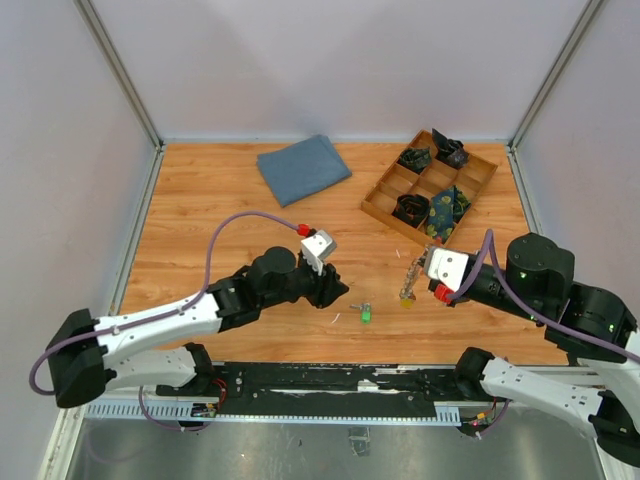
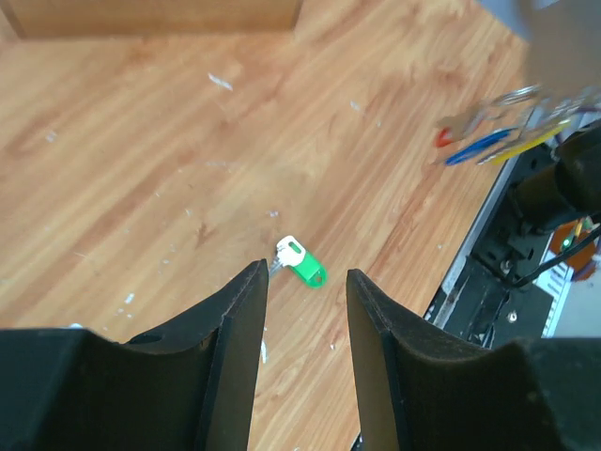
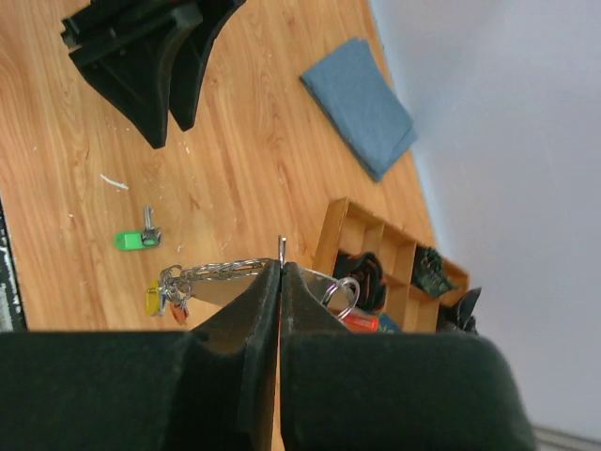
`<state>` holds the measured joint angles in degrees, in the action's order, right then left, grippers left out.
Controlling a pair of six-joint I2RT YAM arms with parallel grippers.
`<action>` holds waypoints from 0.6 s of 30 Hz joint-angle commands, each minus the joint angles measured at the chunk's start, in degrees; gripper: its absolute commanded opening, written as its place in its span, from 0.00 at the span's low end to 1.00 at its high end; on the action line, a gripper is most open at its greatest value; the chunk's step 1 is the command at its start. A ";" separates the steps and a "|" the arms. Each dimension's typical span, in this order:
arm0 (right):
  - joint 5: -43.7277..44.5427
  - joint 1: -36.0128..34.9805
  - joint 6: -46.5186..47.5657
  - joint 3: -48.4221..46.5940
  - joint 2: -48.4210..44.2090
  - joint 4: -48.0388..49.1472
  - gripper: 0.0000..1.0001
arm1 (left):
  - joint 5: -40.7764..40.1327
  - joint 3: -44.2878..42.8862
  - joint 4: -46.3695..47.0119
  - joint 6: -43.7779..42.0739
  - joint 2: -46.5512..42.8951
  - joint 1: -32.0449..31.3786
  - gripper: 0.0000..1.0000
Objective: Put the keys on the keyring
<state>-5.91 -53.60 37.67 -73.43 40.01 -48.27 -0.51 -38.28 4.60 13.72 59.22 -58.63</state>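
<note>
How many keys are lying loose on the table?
1: a green-headed key lying ahead of the left pincer. The other keys hang bunched from the right pincer; some may be hidden.

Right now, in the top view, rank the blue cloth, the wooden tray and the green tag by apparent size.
Largest to smallest:
1. wooden tray
2. blue cloth, somewhat smaller
3. green tag, by far the smallest
</note>
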 commanded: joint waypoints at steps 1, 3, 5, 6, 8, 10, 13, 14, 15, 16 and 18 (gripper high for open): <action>5.36 -0.27 -9.97 -3.88 -0.10 -8.69 0.01 | 3.43 -1.26 4.19 4.47 7.58 0.19 0.44; 6.05 -0.26 -10.93 -3.41 -1.08 -7.99 0.01 | 3.20 -3.34 3.49 6.84 11.69 0.23 0.43; 8.65 -0.27 -12.70 -2.91 -1.81 -6.73 0.02 | 0.58 -5.53 2.04 11.09 14.86 0.16 0.42; 10.44 -0.27 -13.69 -2.83 -1.93 -6.29 0.04 | -1.54 -6.13 1.47 13.78 16.00 -0.01 0.42; 14.77 -0.27 -16.18 -3.20 -1.68 -6.32 0.06 | -6.29 -6.72 0.84 18.69 17.88 -1.03 0.43; 17.54 -0.27 -19.63 -4.10 -0.81 -7.28 0.05 | -12.98 -8.13 -0.21 22.37 20.07 -4.01 0.46; 20.43 -0.27 -24.97 -5.76 0.85 -8.93 0.04 | -23.08 -12.16 -3.05 27.90 25.23 -8.29 0.51; 21.65 -0.27 -26.40 -6.47 1.45 -9.81 0.04 | -25.52 -13.93 -5.30 30.79 27.56 -9.29 0.53; 23.35 -0.27 -27.76 -7.17 1.81 -10.70 0.04 | -27.65 -15.97 -7.86 33.68 29.85 -10.09 0.53; 24.94 -0.27 -28.62 -7.77 2.09 -11.57 0.04 | -29.56 -17.81 -10.37 36.50 32.02 -10.81 0.53; 26.94 -0.27 -29.87 -8.13 2.01 -12.91 0.04 | -33.80 -21.31 -15.42 41.94 35.65 -12.83 0.53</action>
<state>12.84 -53.60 15.03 -78.85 42.15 -58.46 -20.62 -54.04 -0.95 42.09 89.10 -68.69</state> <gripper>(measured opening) 0.043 0.529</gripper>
